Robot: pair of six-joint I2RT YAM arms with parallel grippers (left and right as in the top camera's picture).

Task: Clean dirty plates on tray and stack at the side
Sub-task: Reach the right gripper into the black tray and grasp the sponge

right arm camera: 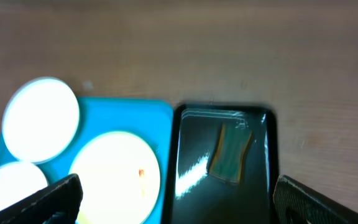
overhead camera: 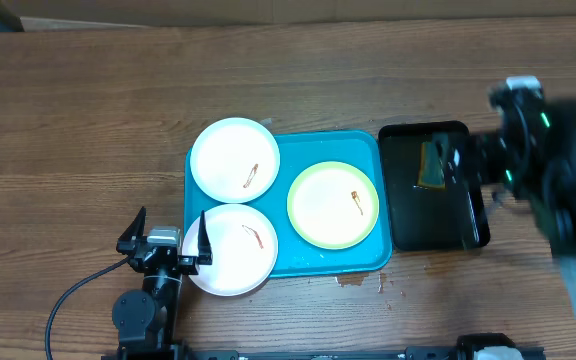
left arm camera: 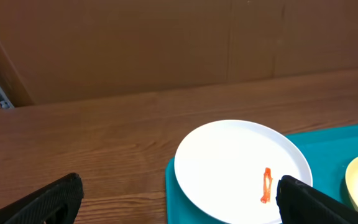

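The left gripper (overhead camera: 168, 238) sat closest, its fingers spread wide and holding nothing. One finger was well above the near white plate (overhead camera: 231, 250). That plate stuck out over the corner of the blue tray (overhead camera: 368, 262), so a push could make it tip or slide onto the table (overhead camera: 88, 120). The tray held three plates, all with red smears: the near one, the green-rimmed plate (overhead camera: 333, 205) and the far white plate (overhead camera: 234, 160). Beside it, the black tray (overhead camera: 468, 235) held a green and yellow thing, maybe a sponge (overhead camera: 431, 165). The right gripper (right arm camera: 176, 186) hung above it, fingers wide apart and empty.
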